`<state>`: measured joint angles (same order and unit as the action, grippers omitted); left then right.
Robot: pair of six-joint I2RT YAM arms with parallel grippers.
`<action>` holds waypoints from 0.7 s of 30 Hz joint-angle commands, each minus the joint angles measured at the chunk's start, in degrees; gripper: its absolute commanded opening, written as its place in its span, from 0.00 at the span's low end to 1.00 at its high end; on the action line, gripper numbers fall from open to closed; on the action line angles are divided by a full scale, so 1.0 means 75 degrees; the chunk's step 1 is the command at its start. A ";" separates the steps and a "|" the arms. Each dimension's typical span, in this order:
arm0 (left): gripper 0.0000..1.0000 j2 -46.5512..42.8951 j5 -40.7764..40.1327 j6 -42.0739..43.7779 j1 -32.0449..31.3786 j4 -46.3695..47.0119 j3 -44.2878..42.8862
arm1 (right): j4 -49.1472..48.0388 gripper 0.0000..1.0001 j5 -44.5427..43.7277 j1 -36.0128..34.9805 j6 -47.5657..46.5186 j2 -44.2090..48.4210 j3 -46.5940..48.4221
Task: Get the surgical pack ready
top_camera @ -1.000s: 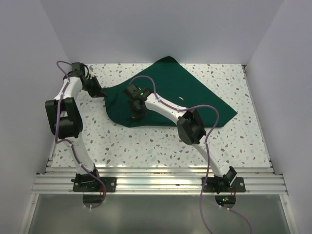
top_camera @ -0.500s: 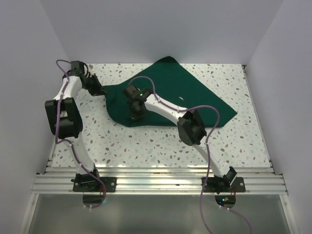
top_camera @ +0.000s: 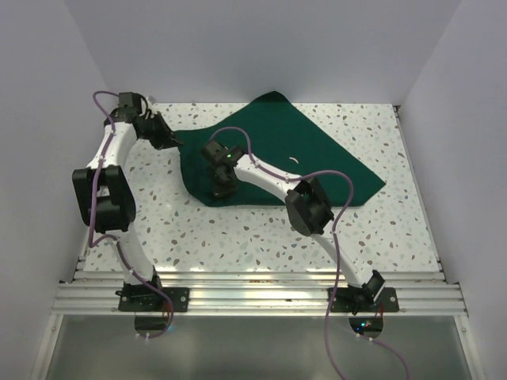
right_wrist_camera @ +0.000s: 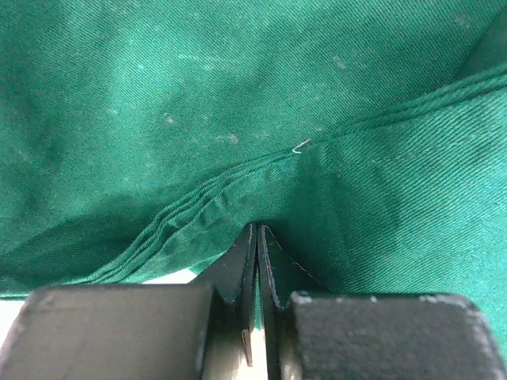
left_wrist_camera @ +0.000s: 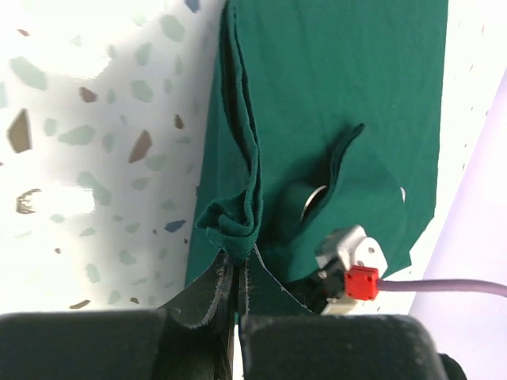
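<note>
The dark green drape (top_camera: 301,142) lies spread over the back middle of the speckled table. My left gripper (top_camera: 173,143) is shut on its left edge, and the left wrist view shows the cloth (left_wrist_camera: 333,79) bunched into a fold at the fingertips (left_wrist_camera: 235,260). My right gripper (top_camera: 221,188) is shut on the near left edge of the drape (right_wrist_camera: 238,95), with the hem pinched between its fingers (right_wrist_camera: 257,231). A sliver of shiny steel (left_wrist_camera: 311,203) peeks from under a fold. It also shows as a small pale glint (top_camera: 295,161) from above. Whatever else the cloth covers is hidden.
The terrazzo table (top_camera: 238,229) is boxed in by white walls at the left, back and right. An aluminium rail (top_camera: 253,293) runs along the front edge at the arm bases. The right arm's wrist with a red connector (left_wrist_camera: 352,269) sits close to my left gripper.
My left gripper has moved right and toward the back with the drape's left edge, drawing that side of the cloth inward. The right gripper has barely shifted.
</note>
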<state>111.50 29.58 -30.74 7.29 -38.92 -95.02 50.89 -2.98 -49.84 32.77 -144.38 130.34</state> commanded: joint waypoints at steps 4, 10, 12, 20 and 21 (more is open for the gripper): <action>0.00 -0.0406 0.0251 -0.0272 -0.0374 0.0162 -0.0431 | 0.0081 0.03 0.0386 0.0036 -0.0128 0.0381 0.0490; 0.00 -0.0301 0.0262 -0.0319 -0.0995 -0.0073 -0.1005 | 0.0210 0.02 0.0668 0.0667 0.0095 0.1598 0.0539; 0.00 -0.0254 0.0228 -0.0342 -0.1206 -0.0190 -0.1355 | 0.0269 0.02 0.0574 0.0914 0.0188 0.1998 0.0248; 0.00 0.0086 0.0286 -0.0553 -0.1721 -0.0331 -0.2072 | 0.0152 0.03 -0.0164 0.2859 0.0002 0.4306 -0.2658; 0.00 0.0109 0.0286 -0.0565 -0.1757 -0.0342 -0.2177 | 0.0140 0.03 -0.0153 0.3081 -0.0034 0.4413 -0.3252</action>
<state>111.48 30.28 -33.08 -5.17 -41.45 -107.96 50.81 -1.08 -30.13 33.50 -114.98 113.54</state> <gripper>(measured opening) 0.019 0.033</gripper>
